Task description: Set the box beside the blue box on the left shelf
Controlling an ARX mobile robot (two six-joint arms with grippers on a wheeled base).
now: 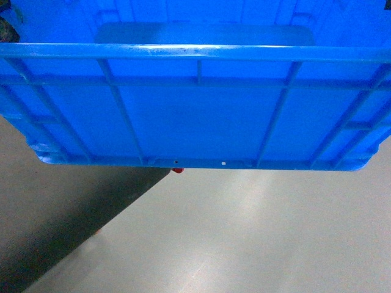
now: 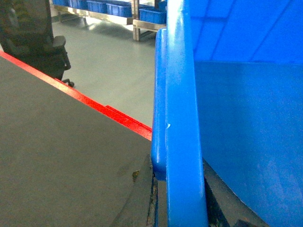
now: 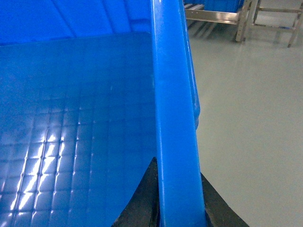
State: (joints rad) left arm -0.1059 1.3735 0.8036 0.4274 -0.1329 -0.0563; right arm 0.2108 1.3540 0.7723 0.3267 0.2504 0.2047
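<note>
The box, a big bright blue open crate with ribbed walls, fills the upper half of the head view and hangs above the floor. My left gripper is shut on its left rim, with a dark finger on either side of it. My right gripper is shut on the right rim, black fingers pinching it from inside and outside. Far off in the left wrist view stands a metal rack carrying blue boxes. I cannot tell whether that is the left shelf.
A dark flat surface with a red edge lies close to the box's left side and low left in the head view. A black office chair stands behind it. Grey floor lies below. Another metal rack is far right.
</note>
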